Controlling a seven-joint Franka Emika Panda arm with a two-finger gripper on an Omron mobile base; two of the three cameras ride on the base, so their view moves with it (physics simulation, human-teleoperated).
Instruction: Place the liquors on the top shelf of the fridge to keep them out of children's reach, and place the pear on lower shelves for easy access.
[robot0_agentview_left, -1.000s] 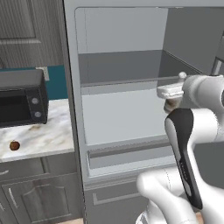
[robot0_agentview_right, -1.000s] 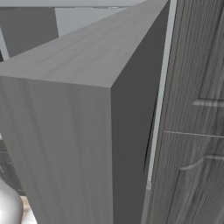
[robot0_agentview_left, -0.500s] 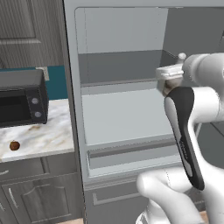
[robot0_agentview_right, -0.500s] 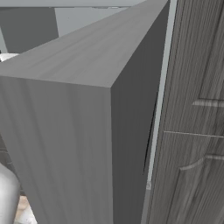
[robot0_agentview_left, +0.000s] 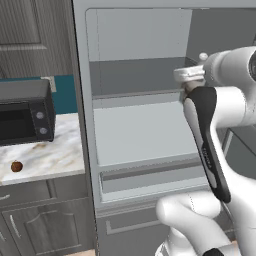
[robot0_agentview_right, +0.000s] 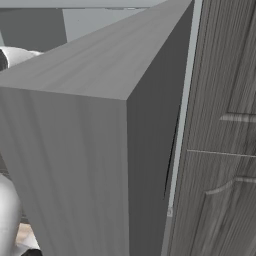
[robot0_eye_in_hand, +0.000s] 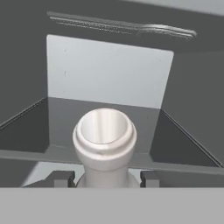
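My gripper (robot0_eye_in_hand: 105, 178) is shut on a pale liquor bottle (robot0_eye_in_hand: 104, 140), whose round open mouth and slim neck rise between the dark fingertips (robot0_eye_in_hand: 61, 178). Straight ahead lies the dark grey top shelf (robot0_eye_in_hand: 175, 144) of the open fridge (robot0_agentview_left: 82, 100). In the left base view the hand (robot0_agentview_left: 189, 76) hovers at the right side of the fridge opening, level with the top shelf (robot0_agentview_left: 135, 82). Below it are the pale lower shelf (robot0_agentview_left: 140, 130) and the drawer front (robot0_agentview_left: 150, 172). The small brown pear (robot0_agentview_left: 16, 166) rests on the marble counter (robot0_agentview_left: 60, 155) at left.
A black microwave (robot0_agentview_left: 25, 115) stands on the counter beside the fridge. The grey fridge door (robot0_agentview_right: 75, 150) blocks most of the right base view, with a wood-grain cabinet (robot0_agentview_right: 225, 150) to its right. Grey cabinets (robot0_agentview_left: 45, 220) sit under the counter.
The hand with the bottle has moved left and slightly up, closer to the fridge opening at top-shelf height. The pear and microwave have stayed put.
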